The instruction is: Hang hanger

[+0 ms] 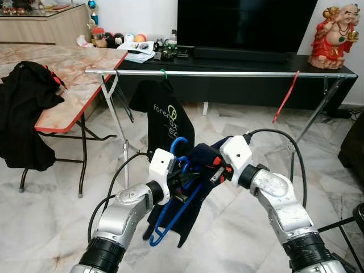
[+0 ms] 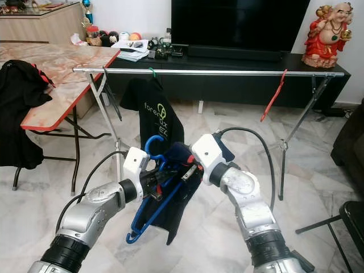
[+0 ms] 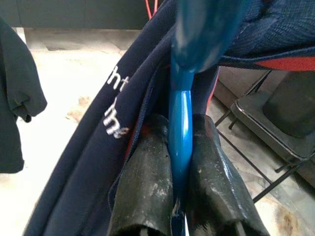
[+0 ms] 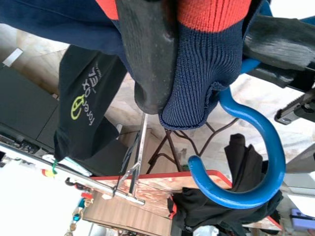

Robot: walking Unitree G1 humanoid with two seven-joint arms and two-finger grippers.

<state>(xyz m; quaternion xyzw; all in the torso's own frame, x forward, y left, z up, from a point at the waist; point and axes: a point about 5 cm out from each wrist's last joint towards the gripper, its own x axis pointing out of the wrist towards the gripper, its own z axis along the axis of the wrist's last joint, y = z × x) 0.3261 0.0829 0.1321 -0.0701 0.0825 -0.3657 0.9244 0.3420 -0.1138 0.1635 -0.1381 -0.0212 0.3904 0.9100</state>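
A home living room: a large television (image 1: 244, 23) on a low black console (image 1: 239, 74), marble floor (image 1: 45, 216), a clothes rail (image 1: 222, 73).

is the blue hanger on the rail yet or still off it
Off it. The blue hanger with its navy garment is held below the rail, left gripper jaws clamped on its neck, hook free.

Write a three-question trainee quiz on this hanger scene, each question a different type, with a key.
1. True or false: the left gripper is shut on the blue hanger.
2. Which colour is the empty hanger on the metal rail? A green, B red, C white.
3. Fill in: the right gripper pinches the navy garment at its ____.

Key: 1 true. 2 B. 3 collar.
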